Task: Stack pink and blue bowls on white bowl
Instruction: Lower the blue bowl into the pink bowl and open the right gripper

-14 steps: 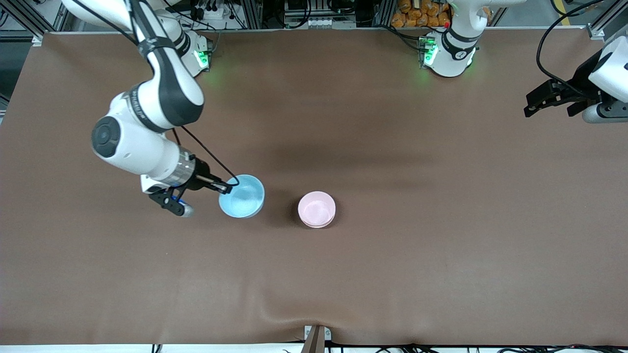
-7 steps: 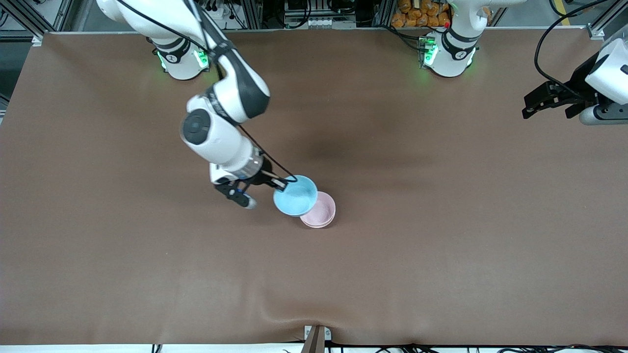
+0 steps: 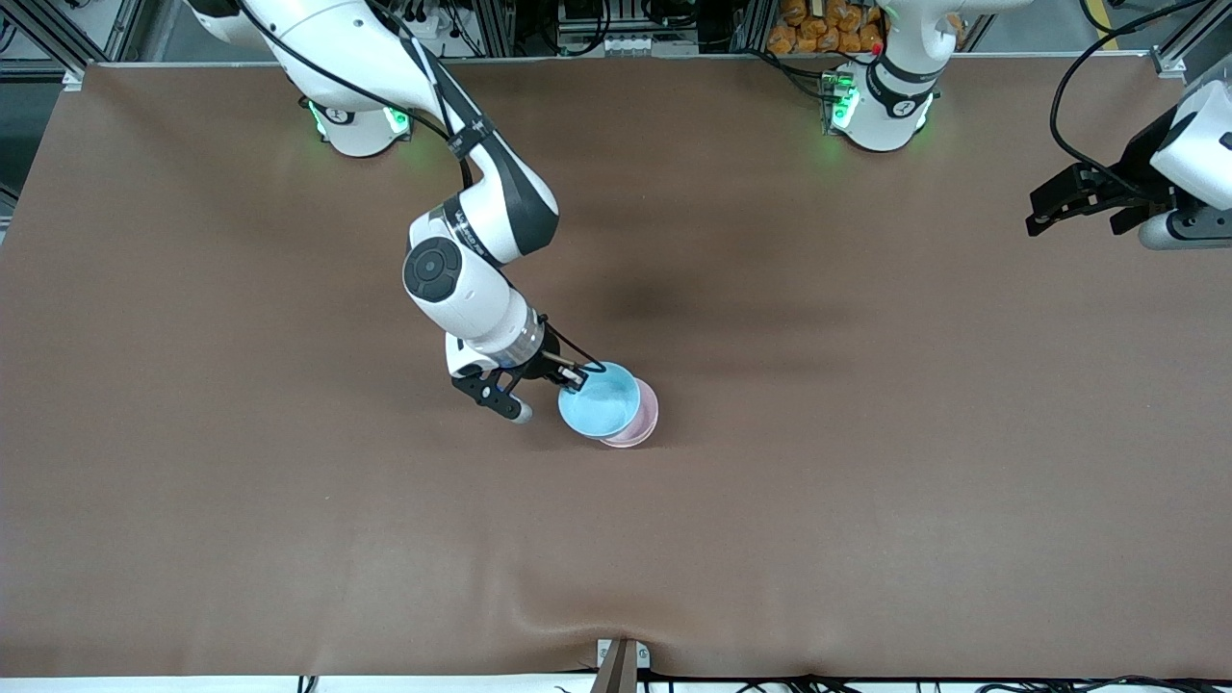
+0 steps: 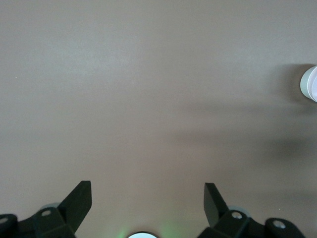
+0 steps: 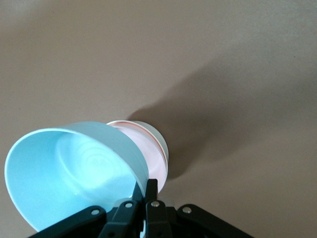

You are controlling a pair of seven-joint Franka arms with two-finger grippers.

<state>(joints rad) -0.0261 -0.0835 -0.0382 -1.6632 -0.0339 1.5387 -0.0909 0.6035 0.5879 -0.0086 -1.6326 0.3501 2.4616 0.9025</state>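
My right gripper (image 3: 577, 373) (image 5: 150, 184) is shut on the rim of the light blue bowl (image 3: 599, 402) (image 5: 69, 168). It holds that bowl tilted over the pink bowl (image 3: 645, 423) (image 5: 148, 156), offset toward the right arm's end of the table and covering most of it. The pink bowl sits nested in the white bowl (image 5: 152, 130), of which only a pale outer band shows. I cannot tell whether the blue bowl touches the pink one. My left gripper (image 3: 1038, 210) (image 4: 146, 186) waits open over the table's left-arm end, with nothing between its fingers.
Brown cloth (image 3: 866, 481) covers the whole table, with a ripple near the front edge by a small bracket (image 3: 621, 662). A small pale round thing (image 4: 310, 84) shows at the edge of the left wrist view.
The right arm has carried the blue bowl from beside the pink bowl to over it. The left arm has barely moved.
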